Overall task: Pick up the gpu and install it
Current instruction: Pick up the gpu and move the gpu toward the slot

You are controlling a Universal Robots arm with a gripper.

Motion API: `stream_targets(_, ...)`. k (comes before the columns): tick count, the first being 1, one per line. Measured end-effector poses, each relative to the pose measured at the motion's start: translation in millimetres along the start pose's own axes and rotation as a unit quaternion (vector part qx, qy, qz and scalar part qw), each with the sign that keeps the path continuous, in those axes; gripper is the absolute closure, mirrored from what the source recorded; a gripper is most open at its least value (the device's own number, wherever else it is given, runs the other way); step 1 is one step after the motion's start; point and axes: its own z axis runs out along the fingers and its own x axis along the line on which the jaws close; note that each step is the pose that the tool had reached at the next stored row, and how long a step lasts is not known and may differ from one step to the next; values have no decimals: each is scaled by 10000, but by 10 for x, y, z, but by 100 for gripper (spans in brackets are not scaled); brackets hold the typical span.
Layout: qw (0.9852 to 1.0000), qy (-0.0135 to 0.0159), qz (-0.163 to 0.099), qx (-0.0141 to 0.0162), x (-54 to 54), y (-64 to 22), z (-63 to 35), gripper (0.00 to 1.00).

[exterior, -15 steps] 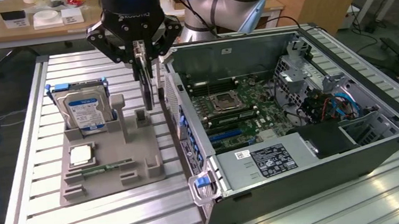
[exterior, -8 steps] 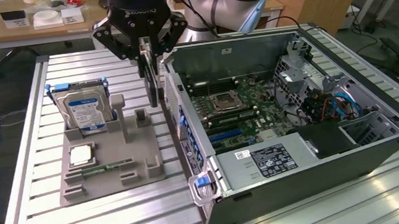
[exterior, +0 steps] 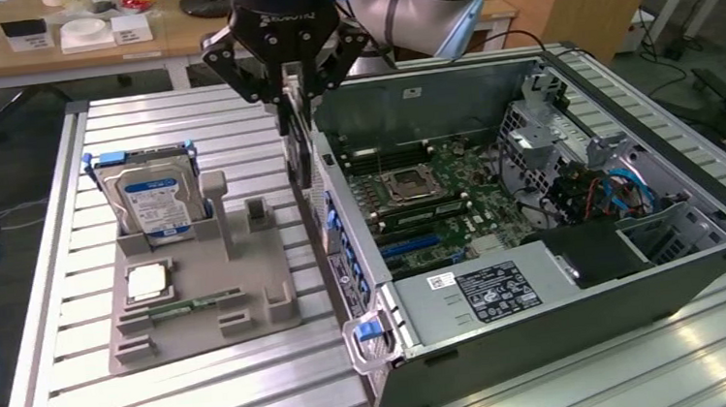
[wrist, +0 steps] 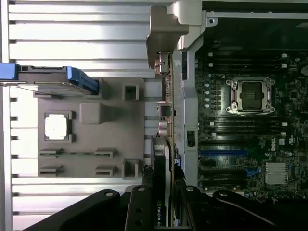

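Gripper [exterior: 289, 95] part-closed, jaws clamped on upper long edge of gpu [exterior: 293, 151]. Card hangs edge-on, long side level, over slatted table [exterior: 158, 404]. Sits betw grey holder tray [exterior: 262, 313] & open PC case [exterior: 543, 335], just beside case's outer wall, not inside. Wrist view: silvery bracket [wrist: 162, 33] at end far from gripper. Hard drive [exterior: 156, 205] upright in tray; CPU chip [exterior: 148, 279] flat & memory stick [exterior: 196, 302] on edge in their slots
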Motion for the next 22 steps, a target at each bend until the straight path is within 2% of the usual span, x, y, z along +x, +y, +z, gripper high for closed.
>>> stream_targets(7, 10000, 1, 1, -33, -269, 8, 4, 73)
stream_targets(17, 10000, 3, 1, -83, -713, 20, 13, 73)
stream_targets(22, 10000, 3, 1, -84, -895, 25, 16, 73)
